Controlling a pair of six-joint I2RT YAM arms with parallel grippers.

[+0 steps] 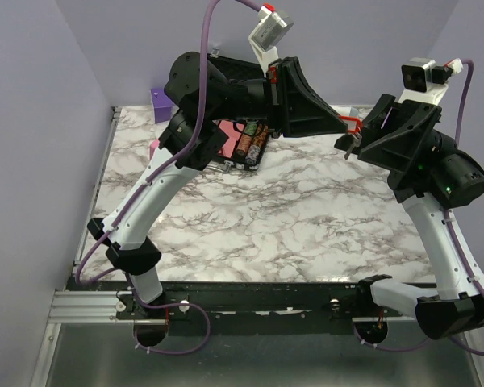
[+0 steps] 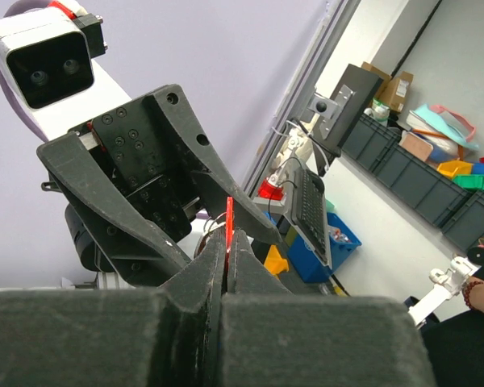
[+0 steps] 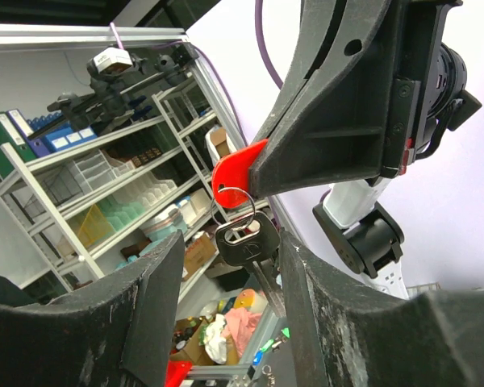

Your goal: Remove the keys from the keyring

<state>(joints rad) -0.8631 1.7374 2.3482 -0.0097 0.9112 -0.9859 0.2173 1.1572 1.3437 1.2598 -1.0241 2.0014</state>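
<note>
Raised above the table (image 1: 306,218) — left jaws pinch the keyring (image 3: 230,173), right jaws gape by its key (image 3: 250,242).

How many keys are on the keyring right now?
1 visible: the key hangs from the keyring, whose red tag the left gripper pinches; another may be hidden behind it.
</note>
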